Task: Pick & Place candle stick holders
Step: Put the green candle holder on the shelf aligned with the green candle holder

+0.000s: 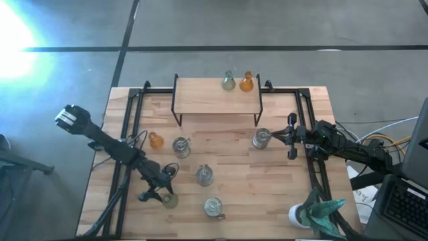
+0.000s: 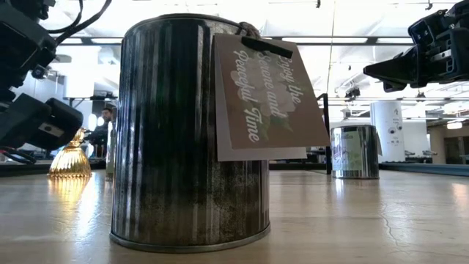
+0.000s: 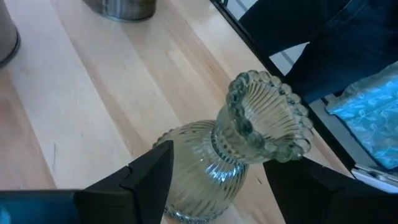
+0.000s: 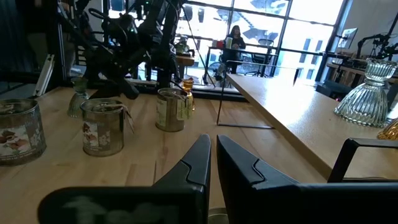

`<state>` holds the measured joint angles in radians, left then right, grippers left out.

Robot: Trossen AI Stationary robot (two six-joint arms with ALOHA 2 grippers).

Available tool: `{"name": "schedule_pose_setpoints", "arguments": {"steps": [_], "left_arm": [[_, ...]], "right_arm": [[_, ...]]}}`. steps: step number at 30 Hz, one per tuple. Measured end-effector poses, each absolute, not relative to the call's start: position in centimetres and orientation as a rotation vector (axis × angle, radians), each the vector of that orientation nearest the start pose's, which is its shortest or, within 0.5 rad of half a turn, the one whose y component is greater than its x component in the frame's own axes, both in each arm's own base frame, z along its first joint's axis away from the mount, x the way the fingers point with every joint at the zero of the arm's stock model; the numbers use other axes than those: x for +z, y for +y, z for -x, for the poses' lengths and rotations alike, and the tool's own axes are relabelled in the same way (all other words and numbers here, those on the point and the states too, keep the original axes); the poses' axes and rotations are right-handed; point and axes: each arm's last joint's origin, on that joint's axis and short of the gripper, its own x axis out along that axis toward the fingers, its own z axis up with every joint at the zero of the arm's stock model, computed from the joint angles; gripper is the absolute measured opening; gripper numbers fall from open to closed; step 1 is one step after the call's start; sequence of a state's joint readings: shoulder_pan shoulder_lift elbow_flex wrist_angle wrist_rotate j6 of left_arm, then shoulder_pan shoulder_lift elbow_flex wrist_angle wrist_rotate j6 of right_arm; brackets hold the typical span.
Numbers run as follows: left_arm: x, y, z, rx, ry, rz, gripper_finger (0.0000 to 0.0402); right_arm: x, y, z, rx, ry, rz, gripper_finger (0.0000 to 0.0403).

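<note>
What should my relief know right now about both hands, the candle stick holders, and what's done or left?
Left hand: fingers around the pale green holder at the table's near left; holder not yet lifted.
Right hand: shut, empty, beside the far-right jar.
Done: one green holder and one amber holder sit on the wooden riser.
Left: amber holder and four silvery jars on the table, apparently still to place.

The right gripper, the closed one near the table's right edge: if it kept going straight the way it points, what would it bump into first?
Probably the left arm across the table; it would pass above the silvery jar just ahead of the right gripper.
</note>
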<state>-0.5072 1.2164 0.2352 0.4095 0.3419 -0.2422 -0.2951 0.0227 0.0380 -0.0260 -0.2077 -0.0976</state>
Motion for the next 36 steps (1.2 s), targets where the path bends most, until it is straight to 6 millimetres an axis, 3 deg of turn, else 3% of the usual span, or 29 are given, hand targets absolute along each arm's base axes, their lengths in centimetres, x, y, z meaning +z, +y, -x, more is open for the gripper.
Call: {"name": "schedule_pose_setpoints", "arguments": {"steps": [20, 31, 36], "left_arm": [[12.8, -11.3, -18.8, -0.727, 0.603, 0.053, 0.0242], [13.1, -11.3, -19.3, -0.687, 0.535, -0.054, 0.0137], [13.2, -11.1, -19.1, -0.662, 0.538, -0.06, 0.0125]], "right_arm": [[17.2, -2.2, -9.4, -0.086, 0.014, 0.095, 0.0022], [17.2, -2.2, -9.4, -0.086, 0.015, 0.095, 0.0022], [17.2, -2.2, -9.4, -0.086, 0.015, 0.095, 0.0022]]}}
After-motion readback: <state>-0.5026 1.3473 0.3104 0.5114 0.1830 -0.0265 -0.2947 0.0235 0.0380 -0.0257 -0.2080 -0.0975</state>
